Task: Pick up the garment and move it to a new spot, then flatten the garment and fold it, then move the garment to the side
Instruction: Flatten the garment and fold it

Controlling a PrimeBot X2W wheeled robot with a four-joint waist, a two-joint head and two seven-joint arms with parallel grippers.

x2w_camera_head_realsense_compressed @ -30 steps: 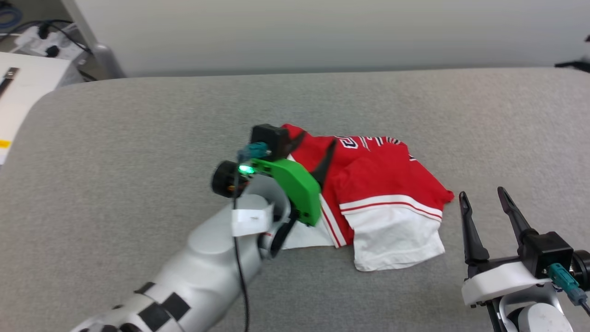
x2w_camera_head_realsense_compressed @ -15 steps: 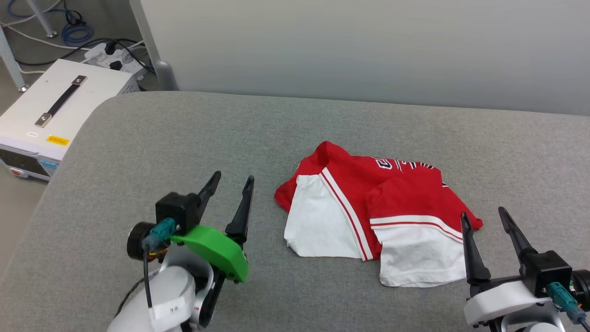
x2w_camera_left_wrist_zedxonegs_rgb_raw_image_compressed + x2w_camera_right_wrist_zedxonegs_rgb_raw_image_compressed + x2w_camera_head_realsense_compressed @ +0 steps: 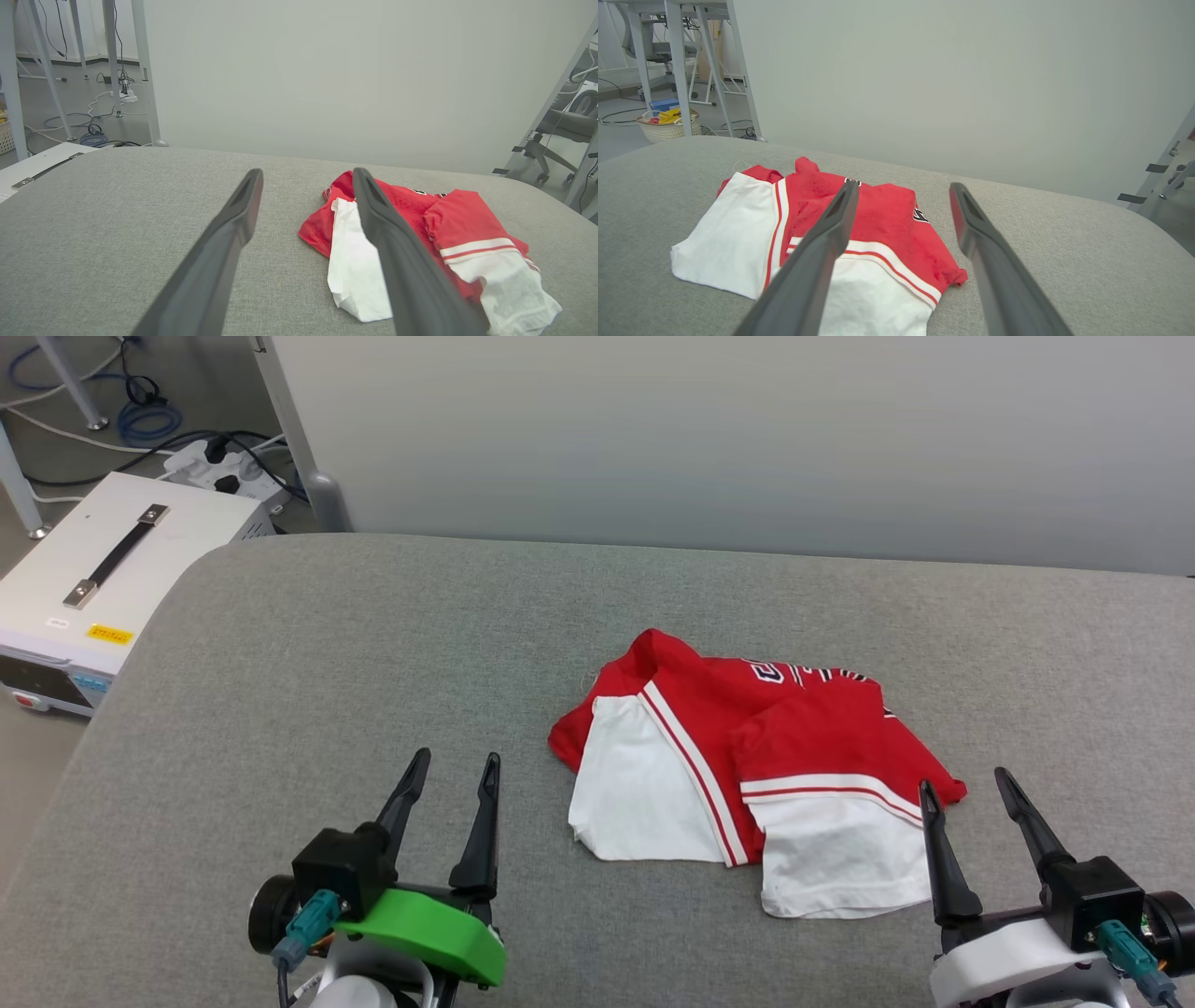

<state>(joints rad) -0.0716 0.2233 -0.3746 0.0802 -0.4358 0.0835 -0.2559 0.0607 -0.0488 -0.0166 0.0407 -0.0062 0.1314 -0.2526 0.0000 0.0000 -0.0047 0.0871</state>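
Folded red-and-white jersey garment, released on grey padded surface: I am holding left gripper, now withdrawn left of it, and right gripper beside it, both with fingers apart; side-move likely pending.

surface: you've got a grey fabric-covered top | back: plain pale wall panel | floor, your left: white case with black handle, power strip, blue cable coil (messy) | far: office chair, wicker basket | light: even
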